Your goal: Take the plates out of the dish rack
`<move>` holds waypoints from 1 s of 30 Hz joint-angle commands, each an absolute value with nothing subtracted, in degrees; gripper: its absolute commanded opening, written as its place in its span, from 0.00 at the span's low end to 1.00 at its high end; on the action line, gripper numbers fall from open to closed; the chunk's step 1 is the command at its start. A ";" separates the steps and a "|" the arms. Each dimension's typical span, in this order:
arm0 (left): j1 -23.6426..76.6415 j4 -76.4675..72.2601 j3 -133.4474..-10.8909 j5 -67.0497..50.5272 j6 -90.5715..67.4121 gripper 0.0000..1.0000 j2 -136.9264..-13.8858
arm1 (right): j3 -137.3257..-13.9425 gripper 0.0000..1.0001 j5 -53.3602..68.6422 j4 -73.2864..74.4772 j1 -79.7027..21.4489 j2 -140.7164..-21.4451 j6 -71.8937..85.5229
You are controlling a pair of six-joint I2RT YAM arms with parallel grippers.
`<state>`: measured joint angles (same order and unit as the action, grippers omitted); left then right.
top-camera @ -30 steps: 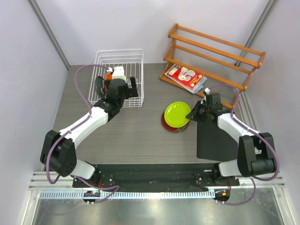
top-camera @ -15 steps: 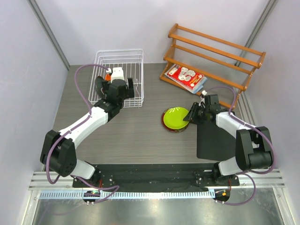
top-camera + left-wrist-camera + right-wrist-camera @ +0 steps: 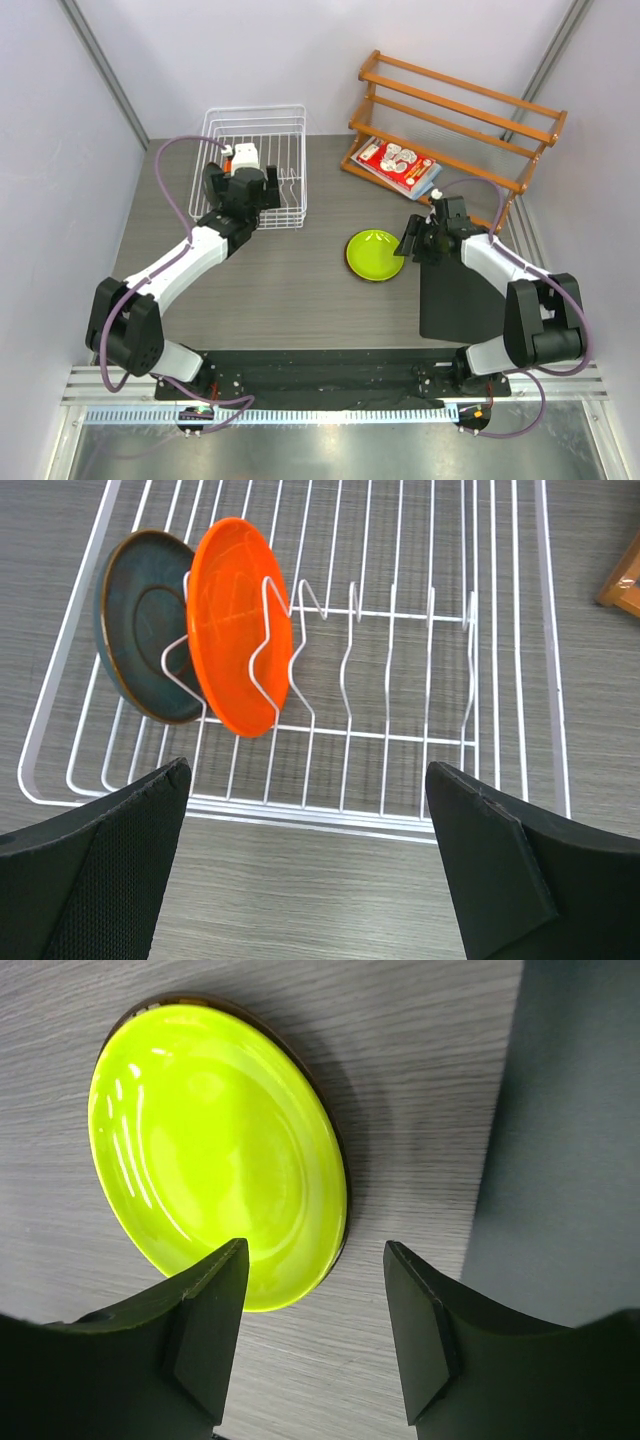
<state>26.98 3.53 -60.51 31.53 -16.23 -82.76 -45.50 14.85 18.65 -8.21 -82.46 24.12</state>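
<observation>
Now my right claw (image 3: 315, 1260) has spread, leaving the lime green plate (image 3: 215, 1160) flat at its nine o'clock from above. Upright in the dish rack (image 3: 500, 680) wait the orange plate (image 3: 240, 620) and teal plate (image 3: 135, 630), before my spread left claw (image 3: 305, 780).

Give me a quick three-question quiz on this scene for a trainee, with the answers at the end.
1. True or false: the orange plate stands upright in the dish rack.
2. Where is the green plate? A in the rack; B out of the rack, beside the right hand; C on the wooden shelf.
3. Fill in: the rack holds ___ plates.
Key: 1 true; 2 B; 3 two.
</observation>
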 commanded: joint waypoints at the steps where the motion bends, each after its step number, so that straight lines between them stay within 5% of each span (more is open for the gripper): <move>1: 25.49 3.51 -63.01 33.14 -16.00 0.99 -83.40 | -48.78 0.62 8.88 21.53 -9.14 -78.49 22.59; 23: 14.24 -9.23 -72.77 29.53 -15.03 0.90 -104.14 | -49.39 0.59 7.29 19.78 -9.58 -80.86 22.24; 30: 14.06 -8.88 -75.50 31.55 -15.12 0.59 -106.79 | -49.39 0.57 7.64 19.69 -9.67 -82.26 21.89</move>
<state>14.48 -5.82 -72.47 29.50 -15.59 -106.08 -47.27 7.75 20.91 -9.28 -81.84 22.63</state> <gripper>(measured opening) 0.639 0.573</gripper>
